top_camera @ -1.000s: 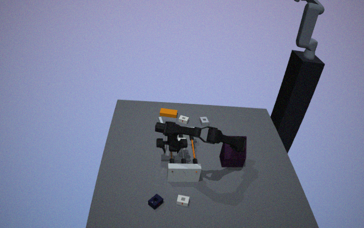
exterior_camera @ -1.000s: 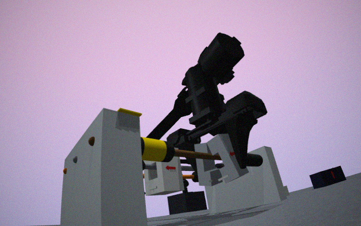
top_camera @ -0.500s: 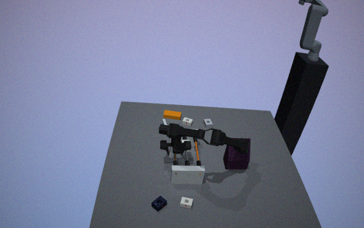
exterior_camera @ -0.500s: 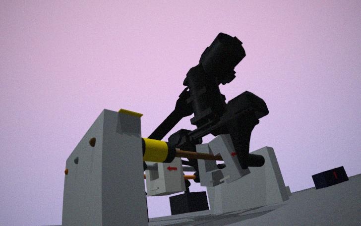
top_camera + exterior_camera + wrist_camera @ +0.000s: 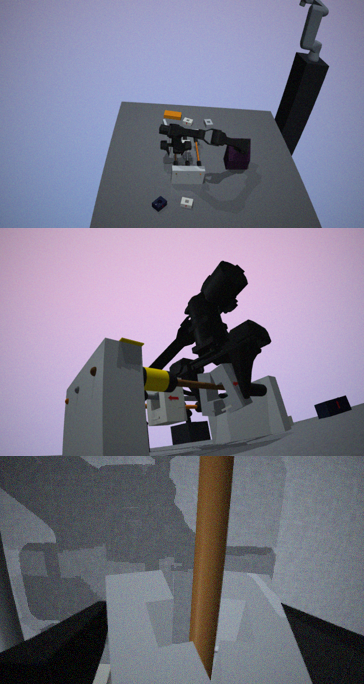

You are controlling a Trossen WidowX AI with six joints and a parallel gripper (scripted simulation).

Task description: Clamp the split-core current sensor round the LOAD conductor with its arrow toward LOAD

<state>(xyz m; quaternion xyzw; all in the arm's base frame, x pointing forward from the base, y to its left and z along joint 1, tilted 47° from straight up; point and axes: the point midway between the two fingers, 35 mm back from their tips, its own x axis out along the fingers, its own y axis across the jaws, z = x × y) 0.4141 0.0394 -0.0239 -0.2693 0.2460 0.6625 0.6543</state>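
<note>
The open light-grey sensor (image 5: 228, 375) (image 5: 132, 621) is between the fingers of my gripper (image 5: 221, 398) (image 5: 189, 610) (image 5: 175, 153), which is shut on it. Its two halves stand at an angle, with a gap between them. The copper-brown conductor (image 5: 193, 383) (image 5: 212, 531) (image 5: 175, 158) runs between the halves. The red arrow (image 5: 235, 383) on the sensor points along this conductor toward the yellow sleeve (image 5: 157, 379). A yellow tab (image 5: 131, 341) sits on top of the end panel (image 5: 122, 389) (image 5: 188, 175) there. No LOAD lettering is readable. The arm hides most of the sensor in the top view.
A closed white sensor (image 5: 174, 407) is on the grey middle conductor. An orange conductor (image 5: 197, 151) runs beyond it. The far panel (image 5: 247, 413) stands behind my gripper. An orange block (image 5: 172, 114), white sensors (image 5: 187, 121) (image 5: 186, 202) and a dark blue one (image 5: 159, 203) lie around the rig.
</note>
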